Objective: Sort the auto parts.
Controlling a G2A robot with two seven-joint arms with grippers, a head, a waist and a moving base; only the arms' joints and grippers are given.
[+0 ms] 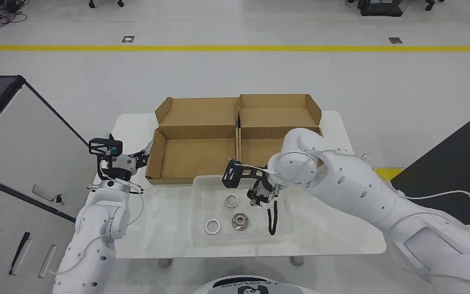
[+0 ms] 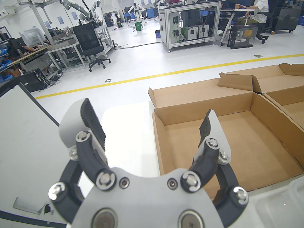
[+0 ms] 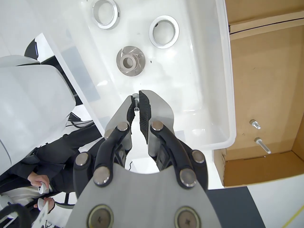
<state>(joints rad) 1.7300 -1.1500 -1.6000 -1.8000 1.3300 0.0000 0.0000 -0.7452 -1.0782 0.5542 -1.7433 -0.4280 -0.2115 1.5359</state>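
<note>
A white table (image 1: 165, 228) stands on a pale floor (image 1: 88, 81) crossed by a yellow line (image 1: 220, 48). Over the near clear bin (image 1: 200, 213), which holds one ring (image 3: 106, 14), a second ring (image 3: 163, 31) and a flange (image 3: 130, 61), the right gripper (image 3: 137, 95) pinches a bolt (image 3: 135, 102). Two loose bolts (image 3: 255, 124) lie in the right box (image 1: 253, 151). The left gripper (image 2: 147, 108) hangs agape beside the left box (image 1: 194, 158).

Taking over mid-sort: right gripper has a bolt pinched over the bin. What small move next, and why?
Probably lift the bolt clear of the white bin and carry it toward the cardboard box, where two bolts already lie.
</note>
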